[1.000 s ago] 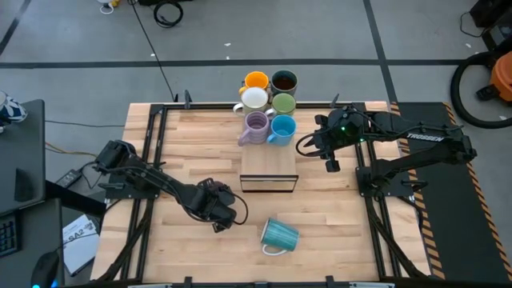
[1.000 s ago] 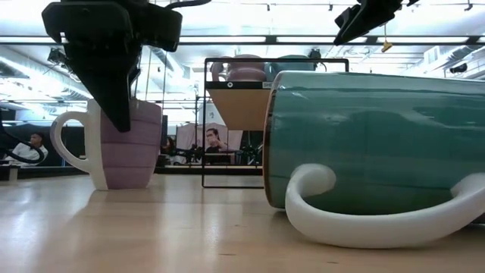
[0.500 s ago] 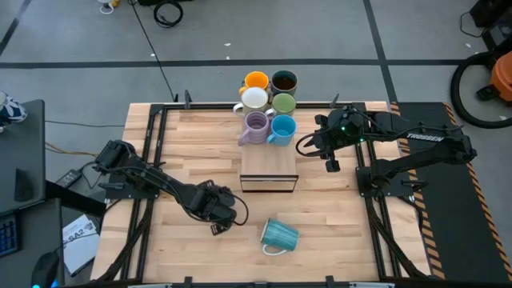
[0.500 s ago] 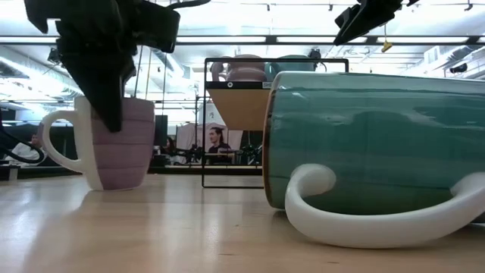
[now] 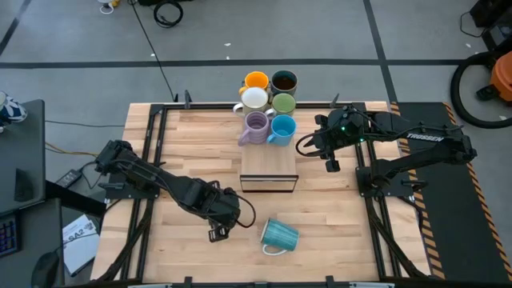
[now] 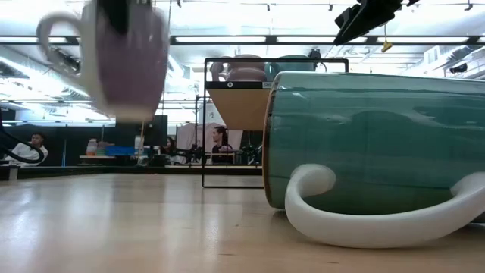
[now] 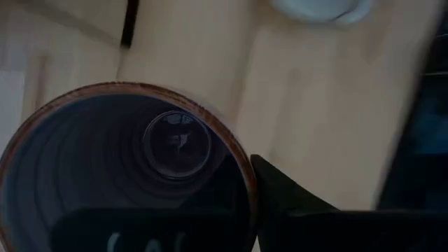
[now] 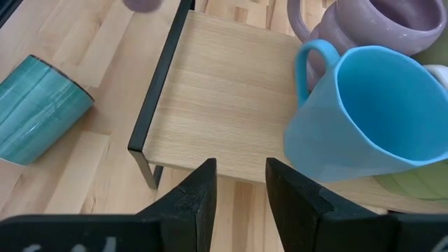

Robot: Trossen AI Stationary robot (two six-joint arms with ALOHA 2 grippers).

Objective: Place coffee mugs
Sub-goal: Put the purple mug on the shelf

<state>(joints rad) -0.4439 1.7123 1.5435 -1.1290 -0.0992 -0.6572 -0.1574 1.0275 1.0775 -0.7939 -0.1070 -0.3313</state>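
My left gripper [image 5: 218, 222] hangs over the near middle of the table, shut on a lilac mug [image 6: 127, 64] that floats well above the wood; in the high view the gripper hides this mug. A ribbed teal mug [image 5: 278, 236] lies on its side close by, its white handle [image 6: 379, 220] on the table. Several more mugs [image 5: 269, 102], among them orange, green, lilac and bright blue, stand bunched on the far part of a wooden shelf [image 5: 269, 170]. My right gripper [image 8: 241, 185] stands open in the air to the right of the shelf, nothing between its fingers. My left gripper holds the lilac mug by its rim [image 7: 241, 171], one finger [image 7: 283, 203] outside the wall and the other down inside the dark hollow. The fingers come from above, pointing steeply down. The mug hangs below them, mouth up, clear of the table, its handle [image 6: 57, 30] sticking out sideways.
The wooden shelf has a black metal frame [image 8: 150, 105] and a top bare only on its near part. Bare wood lies to the left of the shelf and along the near edge [image 5: 176, 256]. The room behind the table shows people far off.
My left gripper has gone up with the lilac mug, drifting slightly toward the teal mug. The mug stood on the table a second ago and now hangs clear of it, still mouth up. My right arm has kept still.
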